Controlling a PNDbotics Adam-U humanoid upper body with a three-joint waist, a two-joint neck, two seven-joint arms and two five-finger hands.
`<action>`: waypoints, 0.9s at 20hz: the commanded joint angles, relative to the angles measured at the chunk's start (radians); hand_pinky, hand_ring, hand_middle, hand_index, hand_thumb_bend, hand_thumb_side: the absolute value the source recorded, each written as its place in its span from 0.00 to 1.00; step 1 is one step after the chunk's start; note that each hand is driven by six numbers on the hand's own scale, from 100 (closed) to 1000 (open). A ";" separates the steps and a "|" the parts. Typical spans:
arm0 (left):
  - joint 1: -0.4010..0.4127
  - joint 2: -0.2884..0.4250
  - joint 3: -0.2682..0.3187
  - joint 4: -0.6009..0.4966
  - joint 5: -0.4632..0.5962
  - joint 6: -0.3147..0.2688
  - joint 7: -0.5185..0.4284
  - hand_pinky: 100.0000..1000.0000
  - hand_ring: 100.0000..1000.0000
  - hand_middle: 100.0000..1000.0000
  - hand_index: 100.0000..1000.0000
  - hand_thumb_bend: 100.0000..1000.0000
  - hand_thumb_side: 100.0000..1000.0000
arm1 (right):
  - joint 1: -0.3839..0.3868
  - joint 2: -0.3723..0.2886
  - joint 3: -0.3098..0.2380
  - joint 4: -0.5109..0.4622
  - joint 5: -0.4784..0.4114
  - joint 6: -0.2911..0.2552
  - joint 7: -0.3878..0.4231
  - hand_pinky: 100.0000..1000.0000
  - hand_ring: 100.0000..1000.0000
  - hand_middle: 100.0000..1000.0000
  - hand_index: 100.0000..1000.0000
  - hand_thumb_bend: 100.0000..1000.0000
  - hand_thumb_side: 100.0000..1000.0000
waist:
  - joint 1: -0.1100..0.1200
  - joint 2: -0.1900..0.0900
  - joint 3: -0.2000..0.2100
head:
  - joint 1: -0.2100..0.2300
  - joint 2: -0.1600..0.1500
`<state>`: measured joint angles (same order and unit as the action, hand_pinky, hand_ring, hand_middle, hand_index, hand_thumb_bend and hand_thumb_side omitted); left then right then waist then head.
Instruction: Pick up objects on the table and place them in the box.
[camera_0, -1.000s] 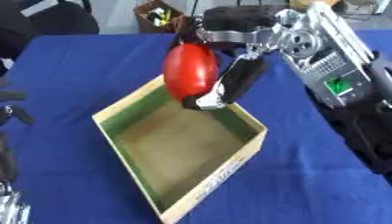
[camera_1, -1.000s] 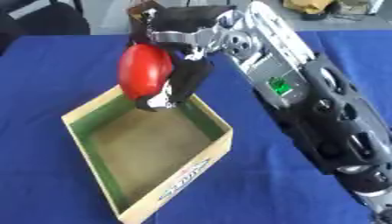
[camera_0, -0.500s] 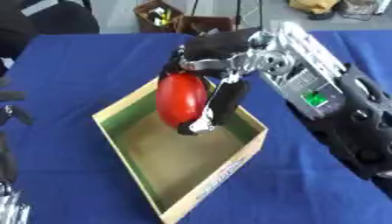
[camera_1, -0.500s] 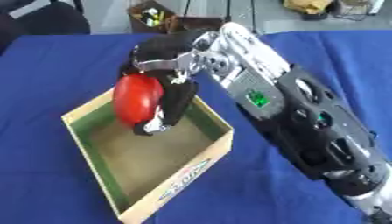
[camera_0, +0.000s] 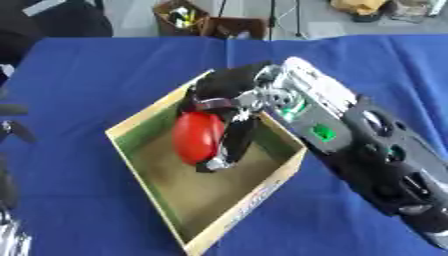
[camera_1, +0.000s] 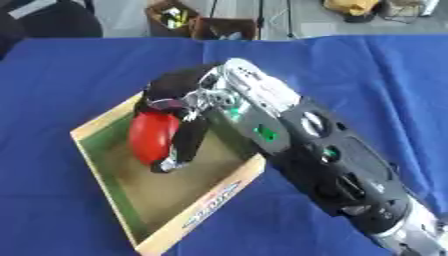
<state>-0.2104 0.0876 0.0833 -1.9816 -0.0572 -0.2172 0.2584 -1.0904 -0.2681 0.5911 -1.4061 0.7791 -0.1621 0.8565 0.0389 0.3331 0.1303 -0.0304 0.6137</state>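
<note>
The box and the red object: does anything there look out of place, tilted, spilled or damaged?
Nothing stands out. The box sits at an angle on the blue table, open and with its walls whole. The right robot hand holds the red object inside it. Nothing is spilled.

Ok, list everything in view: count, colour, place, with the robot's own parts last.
Red rounded object: one, red, held inside the box over its floor.
Open cardboard box with green inner walls: one, tan outside, green inside, on the table's middle.
Blue cloth-covered table: one, blue, filling most of the view.
Brown crates of small items: two, brown, on the floor beyond the far table edge.
Yellow thing: one, yellow, on the floor at far right; cannot make it out.
Right hand: one, black and silver, reaching into the box, fingers curled round the red object.
Left hand: not seen clearly.
</note>
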 joint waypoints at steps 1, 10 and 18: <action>-0.011 0.012 -0.005 -0.018 0.001 -0.001 -0.004 0.21 0.48 0.54 0.66 0.00 0.94 | -0.015 0.011 -0.003 0.014 0.005 -0.021 0.016 0.20 0.38 0.39 0.59 0.00 0.46 | 0.001 -0.017 0.004 | -0.004 -0.007; -0.013 0.013 -0.006 -0.018 0.002 -0.002 -0.004 0.21 0.48 0.54 0.66 0.00 0.94 | -0.009 0.018 0.006 0.044 -0.016 -0.058 0.050 0.44 0.55 0.59 0.76 0.04 0.61 | 0.000 -0.019 0.006 | -0.007 -0.008; -0.014 0.014 -0.007 -0.018 0.003 -0.002 -0.005 0.21 0.48 0.54 0.66 0.00 0.94 | -0.015 0.015 -0.001 0.051 -0.023 -0.107 0.050 0.89 0.92 0.87 0.92 0.72 0.77 | 0.000 -0.022 0.003 | -0.007 -0.009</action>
<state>-0.2121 0.0876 0.0830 -1.9816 -0.0541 -0.2188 0.2568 -1.0823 -0.2504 0.6028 -1.3494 0.7604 -0.2493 0.8953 0.0378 0.3330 0.1326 -0.0374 0.6135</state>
